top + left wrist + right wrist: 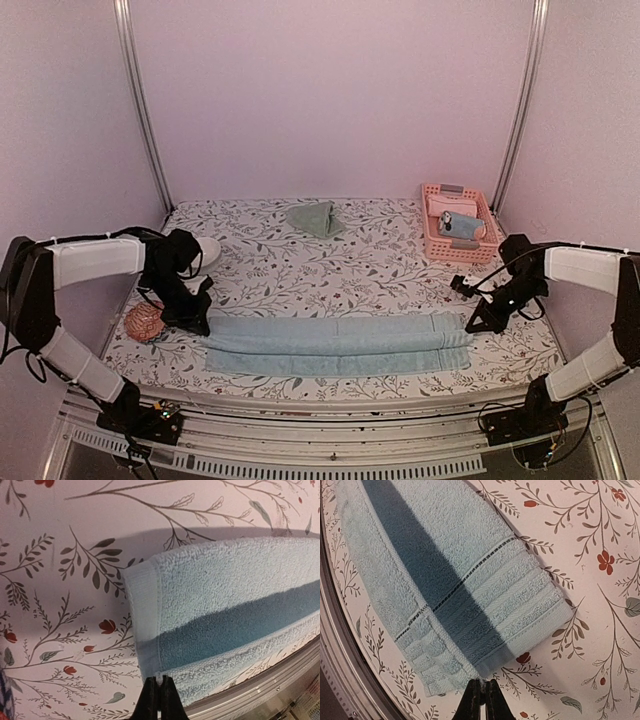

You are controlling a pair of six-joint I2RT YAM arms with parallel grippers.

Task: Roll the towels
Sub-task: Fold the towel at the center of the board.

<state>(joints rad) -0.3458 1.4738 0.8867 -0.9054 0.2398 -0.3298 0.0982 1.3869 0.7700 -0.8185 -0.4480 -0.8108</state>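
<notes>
Light blue terry towel [338, 345] is seen folded lengthwise, flat and unrolled, along the floral counter's [380, 270] near edge; crumpled sage-green towel [316, 218] is left untouched behind. Left hand [159, 681] and right hand [480, 684] are held shut at its ends, pinching its edge.

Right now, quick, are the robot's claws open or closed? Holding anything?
Left gripper: closed at the light blue towel end; it pinches cloth.
Right gripper: closed at the other end; same, it pinches cloth.
</notes>
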